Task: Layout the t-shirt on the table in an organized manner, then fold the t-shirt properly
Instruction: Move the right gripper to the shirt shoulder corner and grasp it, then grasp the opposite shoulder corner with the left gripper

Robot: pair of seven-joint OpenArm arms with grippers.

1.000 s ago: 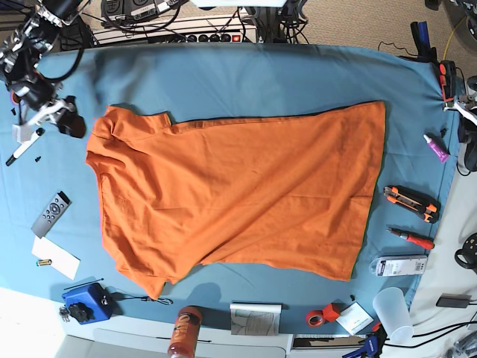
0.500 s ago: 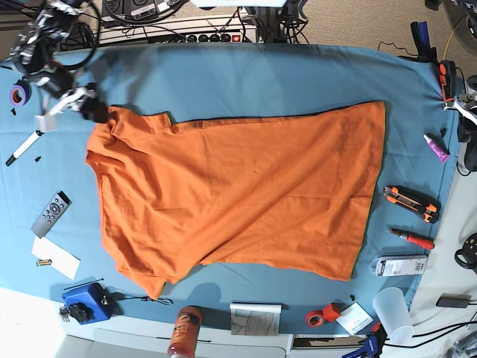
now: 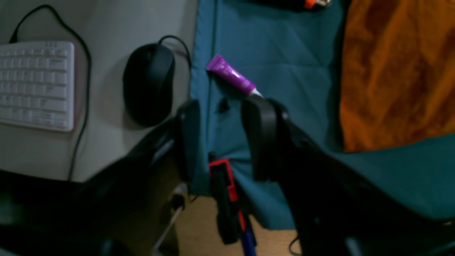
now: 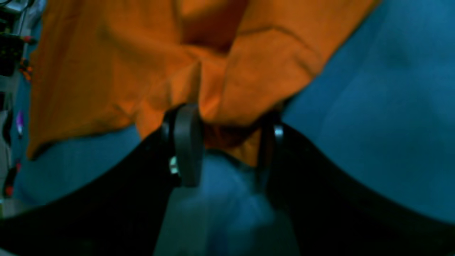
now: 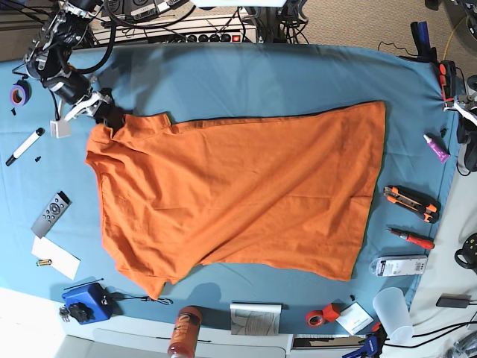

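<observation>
The orange t-shirt (image 5: 238, 198) lies spread on the teal table (image 5: 223, 74), collar end to the left and hem to the right, with wrinkles and a folded lower left sleeve. My right gripper (image 5: 104, 115) is at the shirt's upper left corner. In the right wrist view it (image 4: 229, 145) stands open, with a bunched edge of the t-shirt (image 4: 227, 89) between its fingers. My left gripper (image 3: 225, 137) is open and holds nothing. It hovers over the table's edge beside the hem of the t-shirt (image 3: 398, 71).
A purple tube (image 3: 231, 76), a black mouse (image 3: 149, 87) and a white keyboard (image 3: 35, 85) lie near the left gripper. A remote (image 5: 51, 212), marker (image 5: 26, 145) and blue box (image 5: 88, 302) sit left of the shirt. A utility knife (image 5: 410, 203), screwdriver (image 5: 410, 239) and cup (image 5: 393, 313) lie to its right.
My right gripper has swung to the right, from the bare cloth left of the shirt onto the shirt's upper left corner. The shirt has barely shifted.
</observation>
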